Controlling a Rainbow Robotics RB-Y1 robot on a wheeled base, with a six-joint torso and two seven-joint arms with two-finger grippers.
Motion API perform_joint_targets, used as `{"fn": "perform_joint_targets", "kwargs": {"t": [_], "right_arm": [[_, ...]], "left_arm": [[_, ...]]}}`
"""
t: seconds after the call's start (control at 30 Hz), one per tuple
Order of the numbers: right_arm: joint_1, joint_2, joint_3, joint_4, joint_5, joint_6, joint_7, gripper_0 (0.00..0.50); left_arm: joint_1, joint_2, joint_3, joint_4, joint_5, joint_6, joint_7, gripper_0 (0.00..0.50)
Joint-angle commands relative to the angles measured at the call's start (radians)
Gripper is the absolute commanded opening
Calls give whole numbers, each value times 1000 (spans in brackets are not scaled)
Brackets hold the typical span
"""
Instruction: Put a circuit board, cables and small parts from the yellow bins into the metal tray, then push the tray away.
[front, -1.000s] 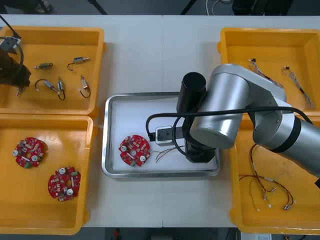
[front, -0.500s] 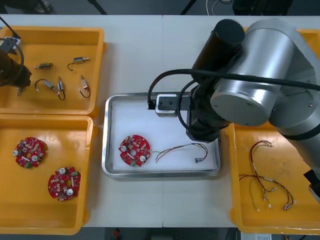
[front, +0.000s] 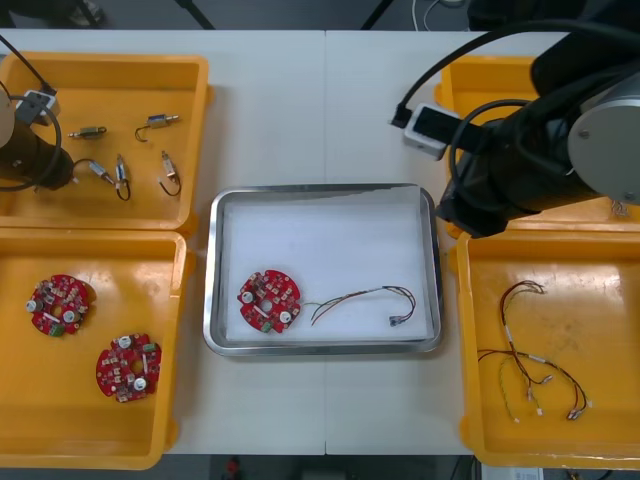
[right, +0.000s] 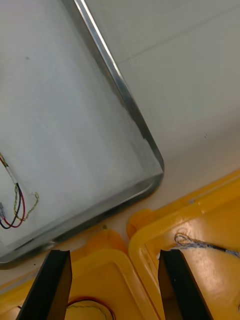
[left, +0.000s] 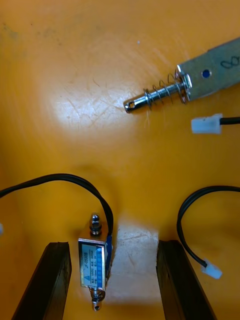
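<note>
Bin floor (left: 100, 75): small metal part (left: 92, 270) below left gripper (left: 114, 245).

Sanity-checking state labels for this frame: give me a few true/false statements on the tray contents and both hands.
1. The metal tray holds a circuit board and a red and yellow cable. True.
2. The right hand is shut on a cable. False: it is open and empty, over the bin edges beside the tray's corner.
3. The left hand is open over a small metal part in the far left bin. True.
4. The tray holds a small metal part. False: none lies in it.
</note>
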Motion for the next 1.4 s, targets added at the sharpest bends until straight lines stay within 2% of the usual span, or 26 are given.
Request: {"fn": "perform_joint_targets", "kwargs": {"t": [0.03,0.2,0.27,0.3,0.67,0.8,1.07,1.2,1.3,1.4], "right_arm": [[58,-70,-126,-34,-3,3,-30,500],[75,-121,-181,-27,-6,3,-37,500],[75,-139,-212,-4,-12,3,-41,500],[75,-143,-220,6,-14,3,-41,500],[30,-196,-333,167,-27,3,-38,500],[-2,-201,-350,236,-7,3,-35,500],[-65,-213,-362,428,52,3,-30,500],[-102,-218,-362,538,74,3,-23,500],[-142,-218,-362,627,118,3,-9,500],[-177,-218,-362,713,152,3,8,500]], "left_arm": [[5,-3,-10,26,21,-16,-104,500],[5,-4,-10,34,27,-14,-106,500],[5,-4,-10,34,35,-16,-104,72],[5,-4,-10,34,36,-16,-104,1],[3,-4,-10,34,58,-14,-103,0],[-11,-1,9,34,59,16,-103,0],[-87,13,145,-13,39,274,-93,0],[-97,28,193,-87,22,380,-80,0],[-97,43,207,-170,16,466,-57,0],[-94,46,208,-260,12,547,23,0]]}}
